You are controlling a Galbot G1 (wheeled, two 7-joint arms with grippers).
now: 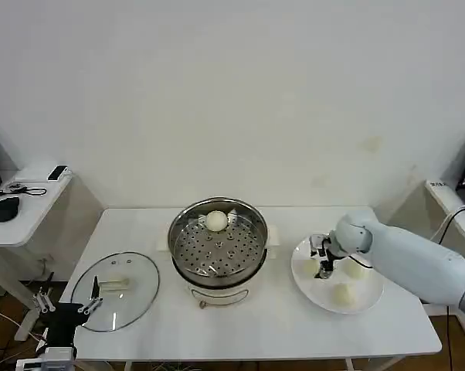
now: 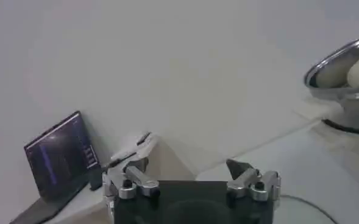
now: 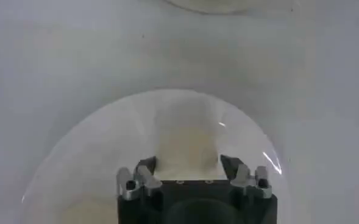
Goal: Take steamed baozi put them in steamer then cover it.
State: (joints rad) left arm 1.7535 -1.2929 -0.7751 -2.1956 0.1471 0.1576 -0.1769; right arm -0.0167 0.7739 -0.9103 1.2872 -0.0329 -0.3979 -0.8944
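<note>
The right end effector (image 1: pixel 323 267) hangs low over the white plate (image 1: pixel 368 300), fingers spread around one steamed baozi (image 3: pixel 187 141) but not yet clamped on it. Two more baozi (image 1: pixel 341 293) sit on that plate. A fourth baozi (image 1: pixel 216 221) rests inside the steamer (image 1: pixel 217 243) mid-worktop (image 1: pixel 256 325). The glass cover (image 1: pixel 115 290) lies beside the steamer, with the left end effector (image 1: pixel 66 307) open at its near edge.

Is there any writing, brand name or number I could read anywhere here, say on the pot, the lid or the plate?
None can be read.
Steamer, cover and plate: no lettering shows.
Laptop screen on the side desk: glowing lines, too blurred to read.
</note>
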